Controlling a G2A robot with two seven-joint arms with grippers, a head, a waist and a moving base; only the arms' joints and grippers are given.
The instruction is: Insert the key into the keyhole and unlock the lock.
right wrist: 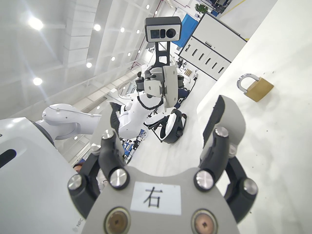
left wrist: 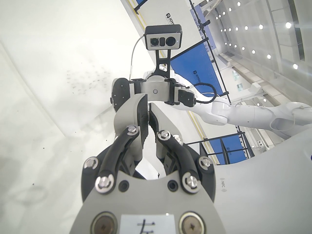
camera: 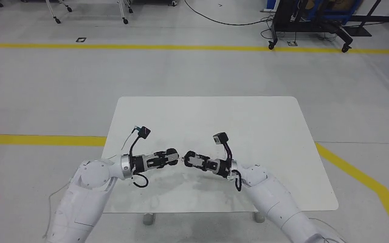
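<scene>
A brass padlock (right wrist: 258, 89) with a steel shackle lies flat on the white table (right wrist: 268, 142), off to one side of my right gripper (right wrist: 166, 103). That gripper is open with nothing between its fingers. My left gripper (left wrist: 148, 103) faces it tip to tip over the table's near middle, its pads pressed together. In the right wrist view a small silver key (right wrist: 165, 103) pokes out from the left gripper (right wrist: 168, 86). From above, the left gripper (camera: 172, 156) and right gripper (camera: 189, 159) stand a short gap apart. The right gripper (left wrist: 153, 95) shows open in the left wrist view.
The white table (camera: 243, 121) has bare surface behind and to both sides of the arms. Its front edge runs just under the arms. Yellow floor lines and wheeled frames lie well beyond the table.
</scene>
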